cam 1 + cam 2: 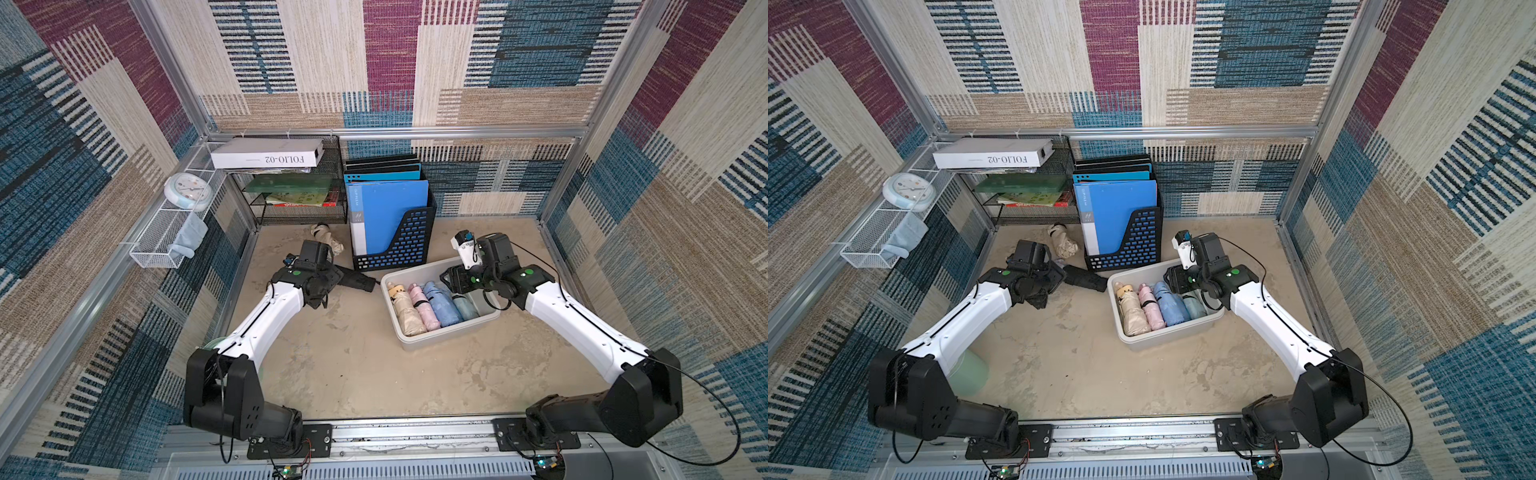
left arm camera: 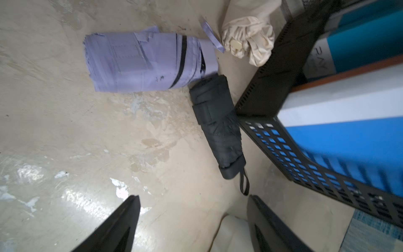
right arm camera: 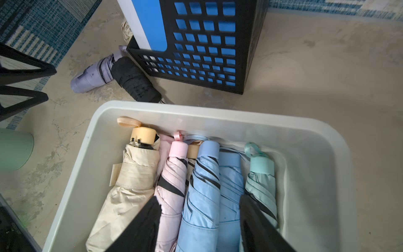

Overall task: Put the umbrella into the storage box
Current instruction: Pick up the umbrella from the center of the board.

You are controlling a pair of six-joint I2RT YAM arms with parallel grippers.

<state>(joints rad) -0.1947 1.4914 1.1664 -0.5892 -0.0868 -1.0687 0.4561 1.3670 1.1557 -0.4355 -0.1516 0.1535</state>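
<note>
storage box [image 3: 196, 110]: light grey-white plastic tub with rounded corners and a rolled rim. It stands on the mottled beige surface [image 1: 353, 374], near the front of the file holder [image 1: 399, 249].
box contents: folded umbrellas packed side by side and touching. They are the beige umbrella [image 3: 135, 181], pink umbrella [image 3: 172, 183], blue umbrella [image 3: 205, 185], a second blue umbrella [image 3: 231, 179] with its handle showing, and the mint umbrella [image 3: 261, 183]. 1 tan handle end [image 3: 193, 151] peeks out between the pink and blue handles.
axis in box: all lie parallel, with blocky handles and wrist loops toward the wall nearest the file holder.
black umbrella [image 2: 218, 128]: outside the box, flat on the surface beside the file holder's foot. It is a matte fabric cylinder wrapped with a strap. Its loop end points toward the storage box and its other end touches the lilac umbrella [image 2: 141, 63].
lilac umbrella: outside the box, flat-folded and boxy, with black trim bands. Its long axis lies at an angle to the black umbrella.
loose beige umbrella [image 1: 328, 243]: crumpled fabric on the surface, between the black mesh shelf [image 1: 291, 218] and the file holder.
file holder: black perforated plastic, holding upright blue folders [image 1: 392, 203].
left hand [image 2: 193, 196]: fingers spread with nothing between them, above the surface near the black umbrella's loop.
right hand [image 3: 199, 197]: over the box, fingers apart on either side of the 2 blue pieces. Whether the tips touch the fabric cannot be told.
</note>
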